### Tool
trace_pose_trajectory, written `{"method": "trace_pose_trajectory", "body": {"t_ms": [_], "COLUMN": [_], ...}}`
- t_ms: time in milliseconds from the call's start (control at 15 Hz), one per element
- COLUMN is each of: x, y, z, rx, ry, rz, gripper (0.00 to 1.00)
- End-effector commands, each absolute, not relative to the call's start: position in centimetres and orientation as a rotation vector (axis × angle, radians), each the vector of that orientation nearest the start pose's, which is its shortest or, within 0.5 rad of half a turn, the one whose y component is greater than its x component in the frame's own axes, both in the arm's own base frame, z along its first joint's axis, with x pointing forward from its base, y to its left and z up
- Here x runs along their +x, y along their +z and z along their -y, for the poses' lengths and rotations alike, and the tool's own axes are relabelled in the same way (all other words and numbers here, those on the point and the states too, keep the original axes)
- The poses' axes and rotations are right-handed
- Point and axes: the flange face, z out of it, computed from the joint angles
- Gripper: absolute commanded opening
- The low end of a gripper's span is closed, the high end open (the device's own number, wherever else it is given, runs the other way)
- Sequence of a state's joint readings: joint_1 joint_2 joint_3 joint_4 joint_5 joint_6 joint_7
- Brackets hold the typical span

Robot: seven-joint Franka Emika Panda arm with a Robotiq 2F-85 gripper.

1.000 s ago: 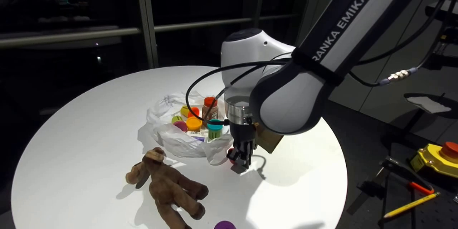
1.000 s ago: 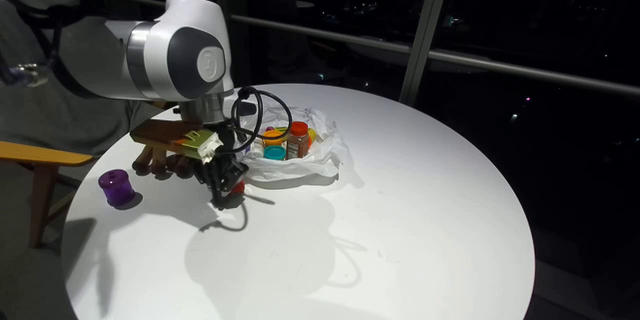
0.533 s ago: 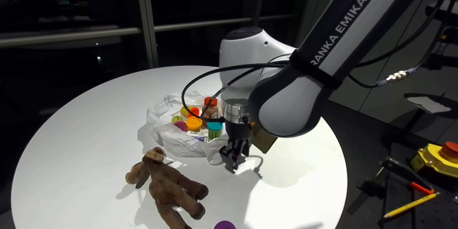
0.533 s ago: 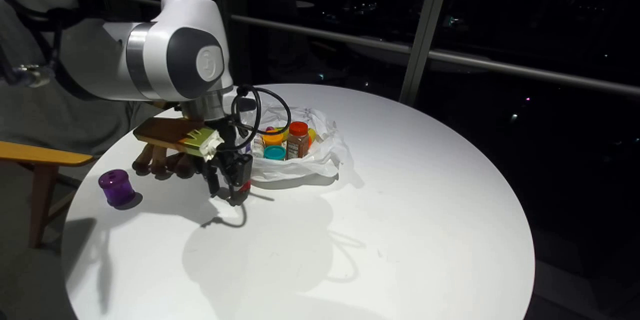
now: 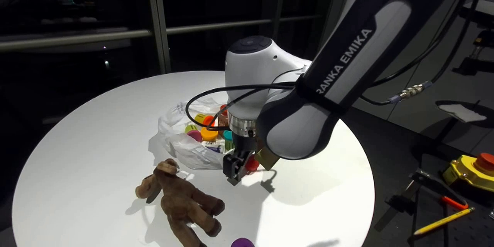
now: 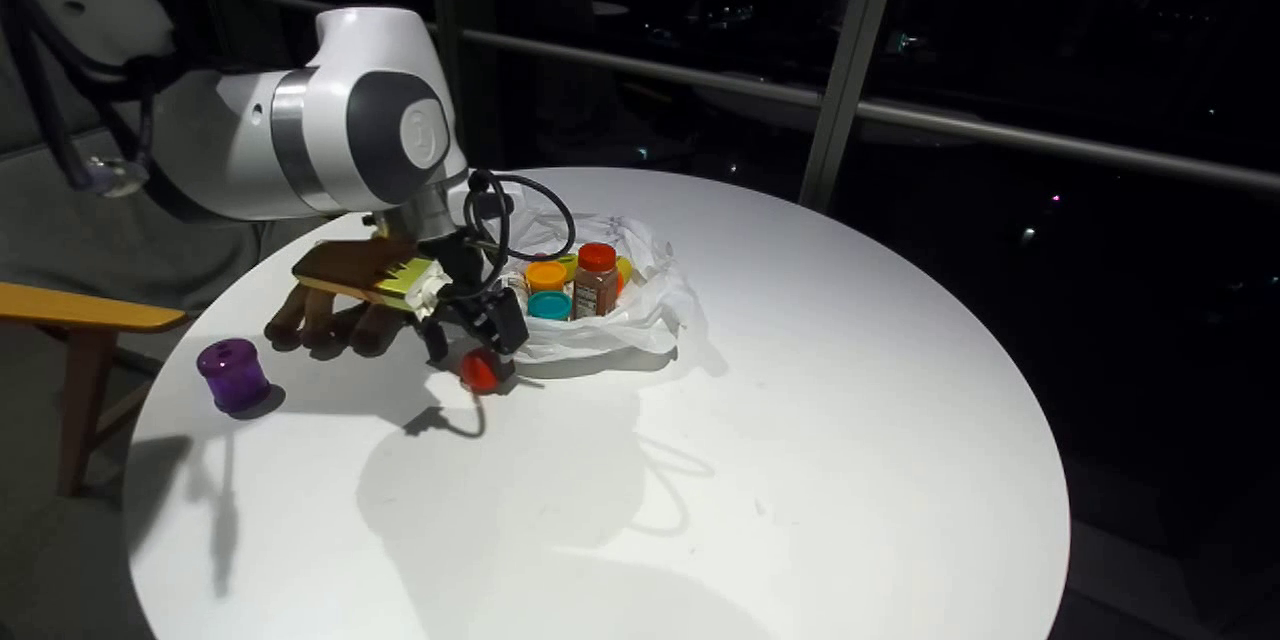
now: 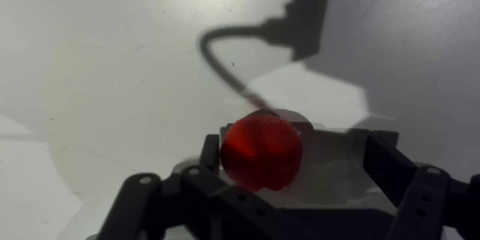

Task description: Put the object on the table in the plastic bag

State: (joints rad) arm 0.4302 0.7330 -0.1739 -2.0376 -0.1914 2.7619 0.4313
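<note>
Jaws stand wide apart, gripping nothing, the red object (image 7: 261,152) between them.

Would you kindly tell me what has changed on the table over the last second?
In an exterior view, the gripper has shifted up and right in the frame; both exterior views now show more of the red object. It is not clamped: the wrist view shows a gap between it and one of the open fingers. The plastic bag, plush toy and purple container stayed put.
</note>
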Motion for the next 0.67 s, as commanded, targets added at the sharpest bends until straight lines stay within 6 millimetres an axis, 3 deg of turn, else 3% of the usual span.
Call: {"method": "trace_pose_trajectory", "body": {"t_ms": [0,333,533,600], "x": [56.7,55.6,54.4,54.0], "y": [8.0,8.8,8.8,8.8], "z": [-15.3,-15.2,-14.7,-14.6], "rx": [-3.354,-3.401,-3.446,-3.463], "ry": [-0.173,-0.207,-0.210,-0.213], "rz": [0.036,-0.024,-0.067,-0.084], "gripper": [0.68,0.28,0.25,0.75]}}
